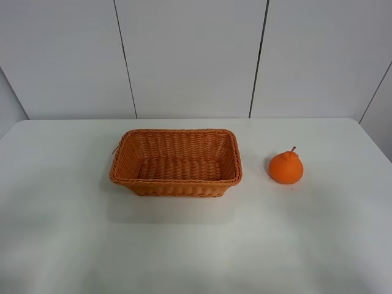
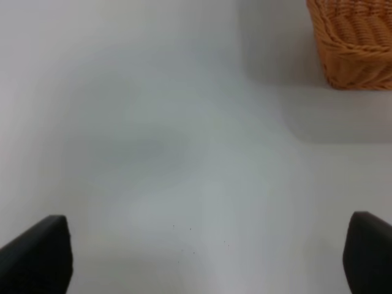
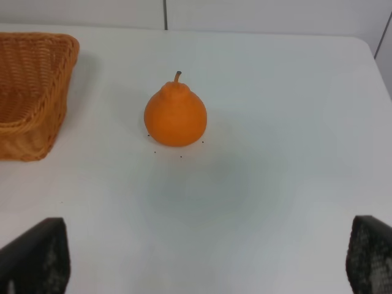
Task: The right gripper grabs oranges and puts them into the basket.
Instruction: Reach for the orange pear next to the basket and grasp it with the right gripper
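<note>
The orange (image 1: 286, 166) stands upright on the white table, to the right of the basket (image 1: 176, 131). It is round with a knobbly top and a short brown stem. The wicker basket is empty. No arm shows in the exterior view. In the right wrist view the orange (image 3: 176, 114) is ahead of my right gripper (image 3: 205, 257), whose two black fingertips are wide apart and hold nothing; the basket's corner (image 3: 37, 92) is beside the orange. My left gripper (image 2: 205, 257) is also open and empty over bare table, with a basket corner (image 2: 355, 43) far ahead.
The white table (image 1: 196, 245) ends at a white panelled wall (image 1: 196, 55) behind the basket. Its right edge (image 1: 375, 147) runs well clear of the orange.
</note>
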Available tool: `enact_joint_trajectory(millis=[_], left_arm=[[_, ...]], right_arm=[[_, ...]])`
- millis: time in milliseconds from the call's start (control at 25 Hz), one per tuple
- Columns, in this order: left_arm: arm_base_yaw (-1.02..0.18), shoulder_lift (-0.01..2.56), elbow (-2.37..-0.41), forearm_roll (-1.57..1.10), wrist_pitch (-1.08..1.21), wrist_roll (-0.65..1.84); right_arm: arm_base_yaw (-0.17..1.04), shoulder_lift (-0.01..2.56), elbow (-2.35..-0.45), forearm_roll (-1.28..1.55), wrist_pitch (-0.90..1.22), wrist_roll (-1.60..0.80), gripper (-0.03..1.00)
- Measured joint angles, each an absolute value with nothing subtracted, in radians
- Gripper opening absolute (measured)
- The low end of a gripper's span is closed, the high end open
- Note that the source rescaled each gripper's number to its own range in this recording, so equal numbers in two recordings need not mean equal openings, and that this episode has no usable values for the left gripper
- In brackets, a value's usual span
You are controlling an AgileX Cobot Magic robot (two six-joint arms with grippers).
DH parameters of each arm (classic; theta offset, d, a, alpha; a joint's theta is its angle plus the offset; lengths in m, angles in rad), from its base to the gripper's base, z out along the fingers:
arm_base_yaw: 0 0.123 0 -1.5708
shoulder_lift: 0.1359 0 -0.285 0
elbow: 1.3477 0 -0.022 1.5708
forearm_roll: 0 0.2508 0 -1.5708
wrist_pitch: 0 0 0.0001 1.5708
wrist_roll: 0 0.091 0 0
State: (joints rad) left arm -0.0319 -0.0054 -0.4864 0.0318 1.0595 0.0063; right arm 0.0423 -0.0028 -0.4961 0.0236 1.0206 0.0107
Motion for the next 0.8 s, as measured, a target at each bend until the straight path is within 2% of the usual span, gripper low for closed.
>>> enact_joint_trajectory(millis=[440, 600, 800], left_arm=[[-0.032, -0.005, -0.486, 0.032, 1.060, 0.006], [-0.032, -0.005, -0.486, 0.032, 1.060, 0.006], [-0.032, -0.005, -0.486, 0.032, 1.060, 0.006]], right_arm=[[0.042, 0.045, -0.516, 0.016, 1.024, 0.011, 1.00], [0.042, 0.246, -0.588, 0.011, 1.022, 0.011, 1.00], [0.042, 0.613, -0.719, 0.011, 1.018, 0.011, 1.00]])
